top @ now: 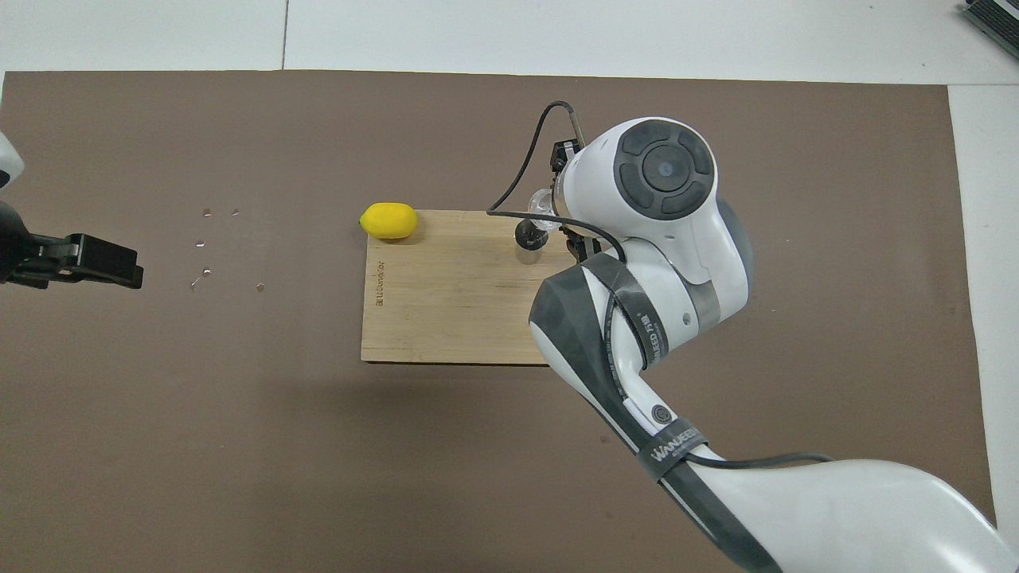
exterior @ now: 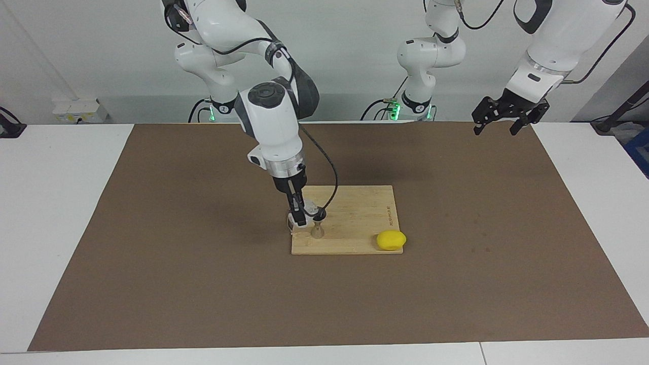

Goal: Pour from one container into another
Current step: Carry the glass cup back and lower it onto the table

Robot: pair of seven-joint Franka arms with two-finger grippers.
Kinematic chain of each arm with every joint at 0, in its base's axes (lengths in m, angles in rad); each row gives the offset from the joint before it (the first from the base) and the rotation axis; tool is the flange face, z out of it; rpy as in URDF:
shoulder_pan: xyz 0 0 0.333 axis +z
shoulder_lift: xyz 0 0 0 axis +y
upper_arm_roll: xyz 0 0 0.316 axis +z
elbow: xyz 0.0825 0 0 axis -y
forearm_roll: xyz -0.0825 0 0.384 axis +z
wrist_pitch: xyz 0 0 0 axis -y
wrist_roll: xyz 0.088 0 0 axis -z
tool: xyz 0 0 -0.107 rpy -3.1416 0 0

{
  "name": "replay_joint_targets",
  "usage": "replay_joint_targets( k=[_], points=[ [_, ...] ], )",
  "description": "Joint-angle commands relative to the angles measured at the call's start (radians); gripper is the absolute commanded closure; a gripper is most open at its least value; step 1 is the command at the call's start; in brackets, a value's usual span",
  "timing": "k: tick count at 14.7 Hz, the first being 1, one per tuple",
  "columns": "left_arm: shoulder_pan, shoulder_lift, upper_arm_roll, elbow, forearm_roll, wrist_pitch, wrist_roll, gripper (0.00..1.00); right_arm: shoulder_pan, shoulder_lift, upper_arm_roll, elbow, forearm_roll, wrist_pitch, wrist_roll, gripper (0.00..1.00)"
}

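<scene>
My right gripper (exterior: pixel 300 219) reaches down over the end of the wooden cutting board (exterior: pixel 355 213) toward the right arm's end of the table. It is shut on the small clear tumbler (exterior: pixel 310 209), which it holds tilted just above the board, its mouth toward the metal jigger (exterior: pixel 318 230). The jigger stands upright on the board right beside the tumbler. In the overhead view the tumbler (top: pixel 541 204) and the jigger (top: pixel 527 237) peek out from under my right wrist, which hides the fingers. My left gripper (exterior: pixel 501 120) waits open and empty, raised over the mat at the left arm's end.
A yellow lemon (exterior: pixel 391 240) lies at the board's corner farthest from the robots, toward the left arm's end. A brown mat (exterior: pixel 152 253) covers the table. Several small clear specks (top: pixel 205 245) lie on the mat near my left gripper (top: pixel 95 261).
</scene>
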Motion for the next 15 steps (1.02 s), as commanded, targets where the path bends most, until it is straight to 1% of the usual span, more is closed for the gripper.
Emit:
replay_joint_targets(
  k=[1, 3, 5, 9, 12, 15],
  points=[
    [-0.006, -0.029, 0.005, -0.034, 0.012, 0.003, -0.011, 0.0, -0.039, 0.008, 0.009, 0.012, 0.078, -0.022, -0.045, 1.0],
    [-0.006, -0.029, 0.005, -0.034, 0.012, 0.004, -0.011, 0.0, -0.084, 0.003, 0.011, -0.005, 0.144, -0.032, -0.053, 1.0],
    [-0.006, -0.029, 0.007, -0.034, 0.012, 0.004, -0.011, 0.0, -0.134, -0.009, 0.011, -0.043, 0.246, -0.037, -0.123, 1.0],
    [-0.006, -0.029, 0.005, -0.034, 0.012, 0.004, -0.011, 0.0, -0.231, -0.064, 0.009, -0.19, 0.369, -0.034, -0.324, 1.0],
    [-0.006, -0.029, 0.005, -0.034, 0.012, 0.004, -0.011, 0.0, -0.314, -0.086, 0.009, -0.284, 0.489, -0.034, -0.486, 1.0],
    [-0.006, -0.029, 0.005, -0.034, 0.012, 0.004, -0.011, 0.0, -0.387, -0.087, 0.009, -0.351, 0.524, -0.035, -0.606, 1.0]
  ],
)
